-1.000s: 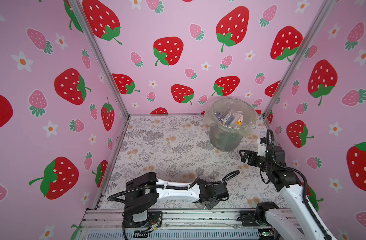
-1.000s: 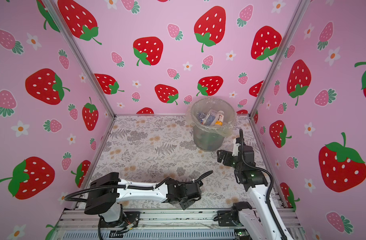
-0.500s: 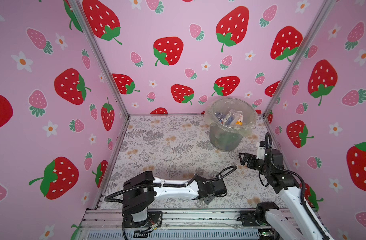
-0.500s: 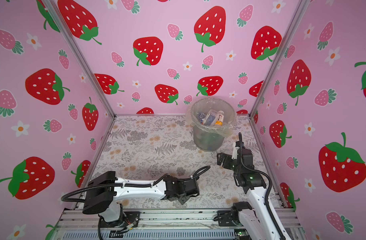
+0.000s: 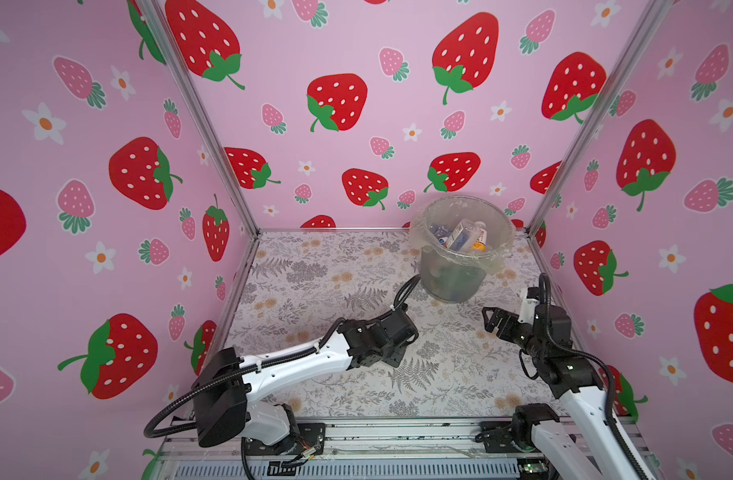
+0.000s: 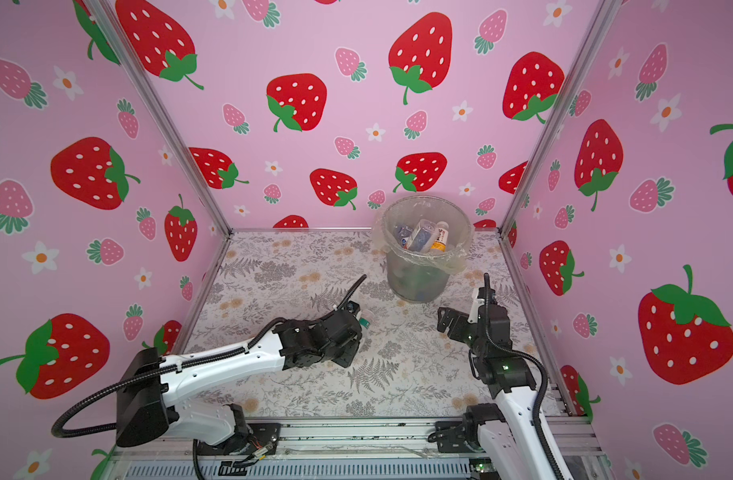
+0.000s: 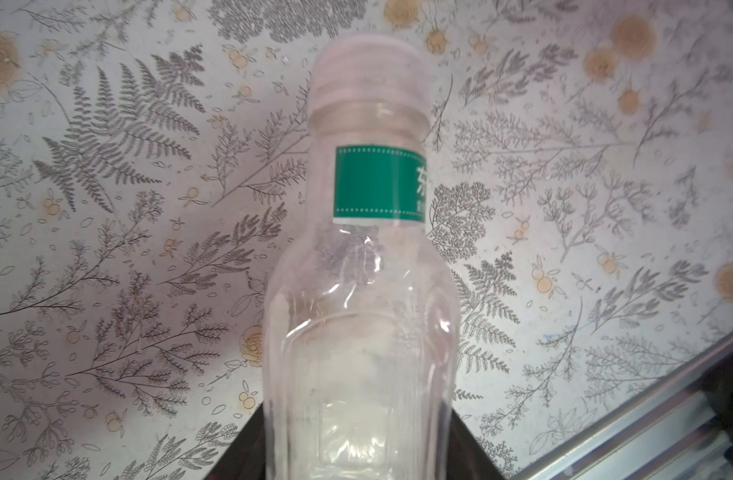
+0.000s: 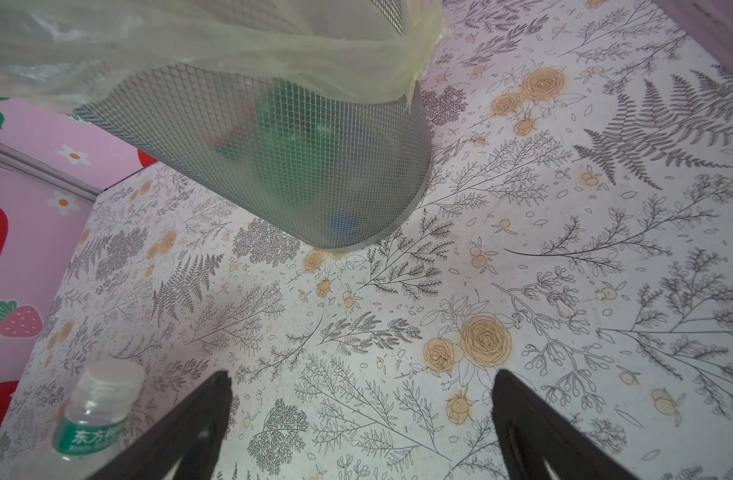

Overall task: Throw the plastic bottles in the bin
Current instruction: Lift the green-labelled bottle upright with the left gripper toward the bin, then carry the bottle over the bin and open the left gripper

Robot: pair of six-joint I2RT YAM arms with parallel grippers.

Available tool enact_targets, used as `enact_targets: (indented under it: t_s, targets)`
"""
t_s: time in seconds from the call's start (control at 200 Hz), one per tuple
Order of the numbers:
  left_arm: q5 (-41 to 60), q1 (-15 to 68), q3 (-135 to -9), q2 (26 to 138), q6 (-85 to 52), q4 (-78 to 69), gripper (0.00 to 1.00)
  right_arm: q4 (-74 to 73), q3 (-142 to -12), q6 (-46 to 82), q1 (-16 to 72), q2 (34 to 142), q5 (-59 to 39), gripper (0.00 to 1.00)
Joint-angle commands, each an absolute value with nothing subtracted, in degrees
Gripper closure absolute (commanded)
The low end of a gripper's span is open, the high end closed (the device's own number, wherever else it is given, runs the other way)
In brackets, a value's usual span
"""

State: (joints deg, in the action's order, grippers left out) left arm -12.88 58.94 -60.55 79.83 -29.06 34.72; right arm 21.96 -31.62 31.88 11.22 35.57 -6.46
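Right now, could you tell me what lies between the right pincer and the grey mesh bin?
Only bare floral tabletop lies between the right pincer and the grey mesh bin, as the right wrist view shows.

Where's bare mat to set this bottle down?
Bare: the mat's far-left stretch, between left wall and bin; also the middle strip along the front rail. Crowded: the gap between bin, left gripper holding the bottle, and right gripper.

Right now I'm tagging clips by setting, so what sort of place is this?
Most likely a staged robot test booth, not a home: pink strawberry-print panels on a metal frame, a floral-patterned tabletop, and two arms bolted to a rail, facing a lined bin.
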Motion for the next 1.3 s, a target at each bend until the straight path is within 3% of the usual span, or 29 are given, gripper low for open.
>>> enact_targets:
  t_s: [0.0, 0.19, 0.48, 0.8, 1.296]
  targets:
    - [-9.5, 55.7, -61.0, 76.7, -30.9, 33.5, 0.56, 21.2, -30.6, 32.9, 10.9, 32.7, -4.3, 0.01]
    - [-4.7, 49.3, -63.2, 72.9, -32.8, 29.3, 0.56, 20.9, -30.0, 32.5, 10.9, 32.6, -3.7, 0.01]
    - [-5.2, 44.7, -70.4, 72.8, -30.0, 26.8, 0.58, 20.8, -29.8, 31.9, 10.9, 34.1, -4.4, 0.01]
    - [-7.0, 43.6, -59.1, 65.8, -29.4, 8.3, 0.59, 20.4, -29.3, 32.0, 10.9, 33.4, -3.8, 0.01]
    - [-4.1, 42.6, -60.4, 65.8, -21.4, 1.9, 0.59, 20.3, -28.9, 32.0, 10.9, 33.4, -4.1, 0.01]
